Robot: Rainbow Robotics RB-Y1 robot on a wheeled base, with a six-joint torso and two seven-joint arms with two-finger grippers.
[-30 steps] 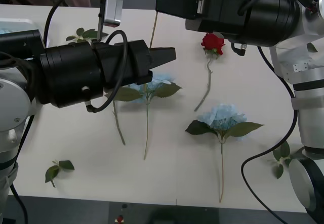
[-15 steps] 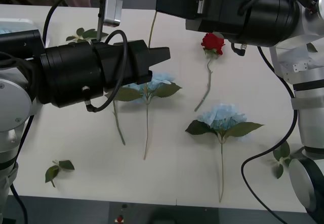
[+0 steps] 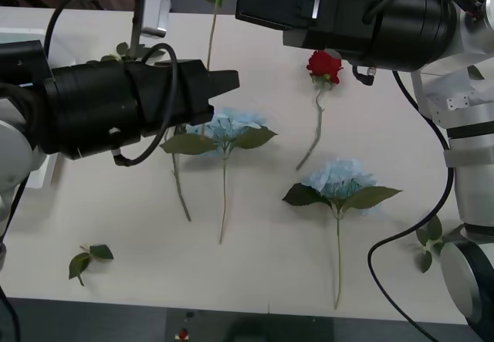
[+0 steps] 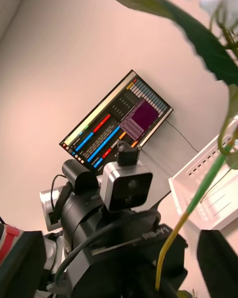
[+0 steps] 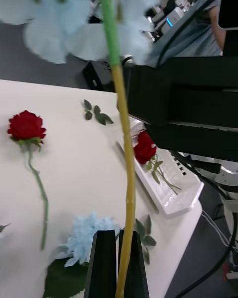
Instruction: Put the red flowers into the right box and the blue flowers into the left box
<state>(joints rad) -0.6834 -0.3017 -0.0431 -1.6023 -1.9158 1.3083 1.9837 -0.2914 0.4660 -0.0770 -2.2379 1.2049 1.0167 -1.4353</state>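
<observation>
In the left wrist view, right box (image 5: 171, 198) holds a rose (image 5: 145, 147).

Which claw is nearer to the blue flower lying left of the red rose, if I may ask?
Left. The left claw, shut on a lifted stem, is high above that blue flower's head; the right claw is farther off, near the table's far edge.

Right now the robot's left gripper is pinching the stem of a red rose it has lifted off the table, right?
Not quite. The left gripper is pinching a stem, but it belongs to a blue flower, not a red rose. The left wrist view shows the pale-blue head on that stem; a red rose lies on the table.
</observation>
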